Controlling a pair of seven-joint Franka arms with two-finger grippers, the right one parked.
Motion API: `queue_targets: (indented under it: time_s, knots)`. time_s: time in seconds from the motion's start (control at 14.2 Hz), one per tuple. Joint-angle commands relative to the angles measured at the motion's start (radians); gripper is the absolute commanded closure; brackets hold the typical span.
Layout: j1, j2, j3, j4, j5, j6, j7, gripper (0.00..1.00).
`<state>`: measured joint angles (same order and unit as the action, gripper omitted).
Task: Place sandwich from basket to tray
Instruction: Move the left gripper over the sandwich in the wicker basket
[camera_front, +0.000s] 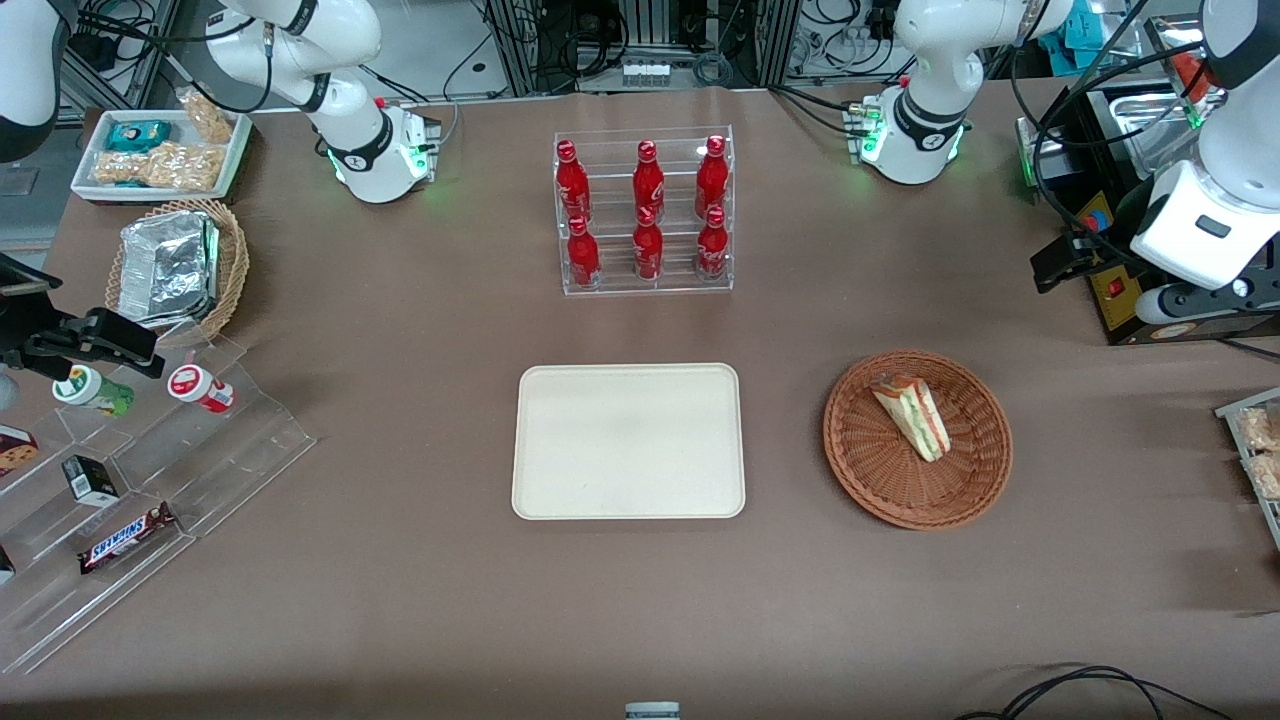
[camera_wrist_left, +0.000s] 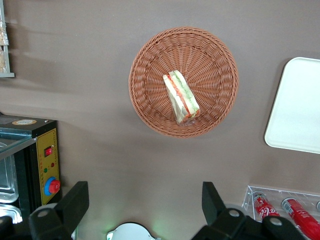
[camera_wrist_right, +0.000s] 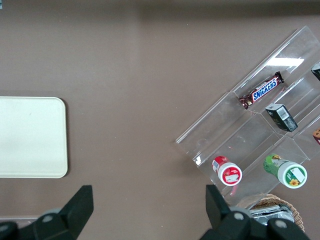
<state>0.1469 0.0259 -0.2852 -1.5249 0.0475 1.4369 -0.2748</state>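
The sandwich (camera_front: 911, 416) lies on its side in the basket (camera_front: 860, 470), roughly at the middle of the weave, its red and green filling showing along one long edge; the basket sits on the brown table (camera_front: 400, 600) toward the working arm's end, well apart from the tray (camera_front: 628, 500), which is bare and lies beside it toward the middle of the table; the gripper (camera_wrist_left: 142, 210) hangs high above the table, well apart from the sandwich, with its two fingers spread wide and nothing between them; nothing of the move has been done yet, so the step in hand looks to be the approach; to do it well, the arm should probably centre itself over the wedge, turn the wrist so that the fingers close across the two flat bread faces rather than along the length, and descend straight so the fingertips clear the basket's low rim; a gentle squeeze near the thicker end would likely hold the soft bread without crushing it or letting it pivot.
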Motion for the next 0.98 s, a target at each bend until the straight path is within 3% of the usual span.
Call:
queue_targets:
  time_s: [0.0, 0.42, 0.91]
  knots:
    - [0.002, -0.015, 0.0, 0.002, 0.011, -0.027, 0.016, 0.0]
    - [0.002, -0.001, -0.002, -0.008, 0.022, -0.032, 0.011, 0.0]
    - [0.003, 0.114, 0.001, -0.046, 0.022, -0.112, 0.002, 0.0]
